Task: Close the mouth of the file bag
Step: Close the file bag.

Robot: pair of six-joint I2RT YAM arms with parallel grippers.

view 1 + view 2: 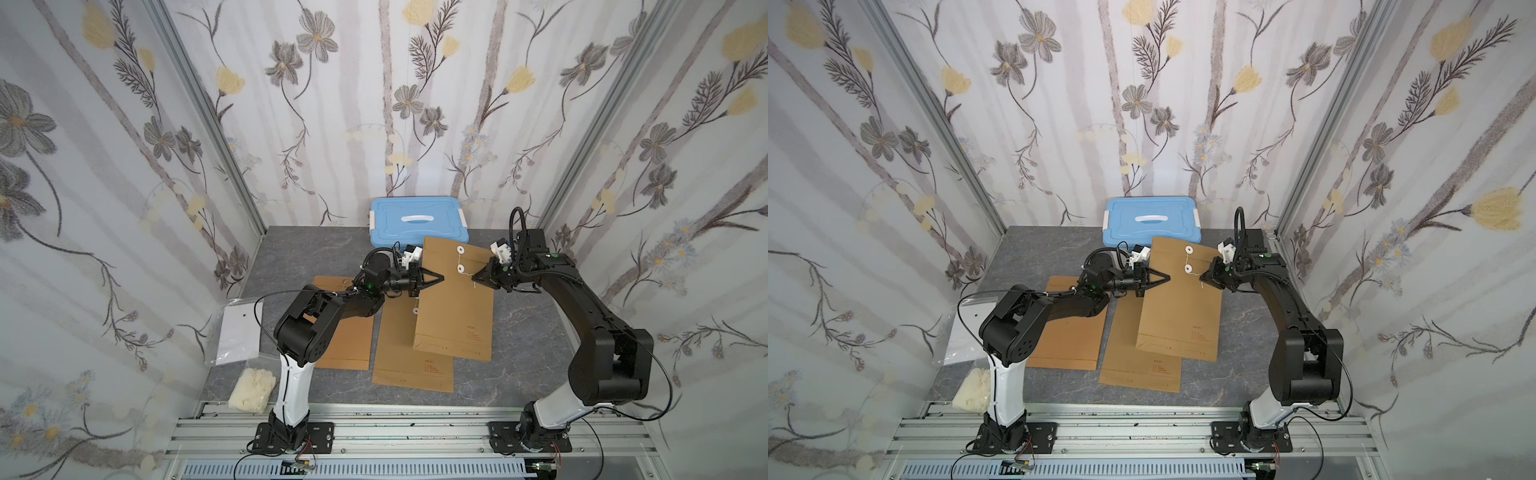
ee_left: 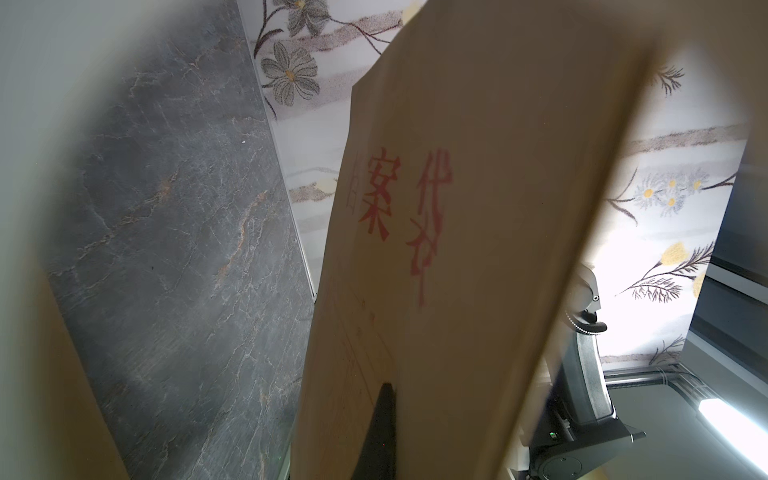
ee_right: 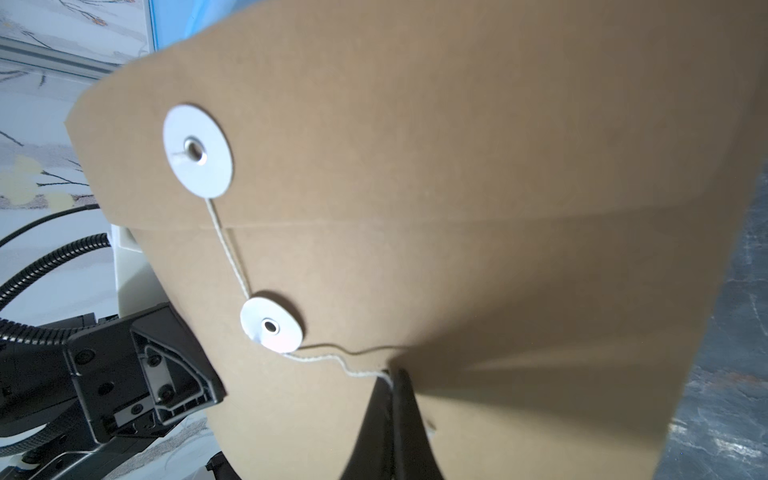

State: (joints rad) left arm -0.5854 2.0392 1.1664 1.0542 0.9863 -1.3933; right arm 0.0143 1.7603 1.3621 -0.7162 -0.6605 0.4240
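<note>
in both top views i see the file bag (image 1: 453, 316) (image 1: 1179, 316) held up off the table (image 1: 291, 249), tilted, sitting between my two pincers. the left pincer (image 1: 441, 277) (image 1: 1168, 277) is pressed together on the bag's near edge, pinching the paper itself. in the left wrist view only one dark finger (image 2: 382, 415) shows, lying flat against the bag's face (image 2: 457, 208) just below the red printed characters. the right pincer (image 1: 476, 279) (image 1: 1202, 277) comes in from the opposite side, tips facing the left pincer's with a strip of the bag between them. it is clamped on the string (image 3: 332, 361), not on the paper. in the right wrist view the flap (image 3: 374, 145) lies folded down over the body. the string runs from the upper disc (image 3: 198, 150) on the flap to the lower disc (image 3: 271, 325), passes its edge, then wanders slack to the right pincer's tips. whether it goes round the lower disc i cannot tell. beyond both pincers, against the back wall, stands a blue box (image 1: 417, 220). beneath the left pincer and the raised bag, two more brown envelopes (image 1: 345, 340) lie flat on the table. well behind the left pincer, by its arm's base, sit a clear plastic sleeve (image 1: 239, 328) and a whitish bundle (image 1: 251, 390).
</note>
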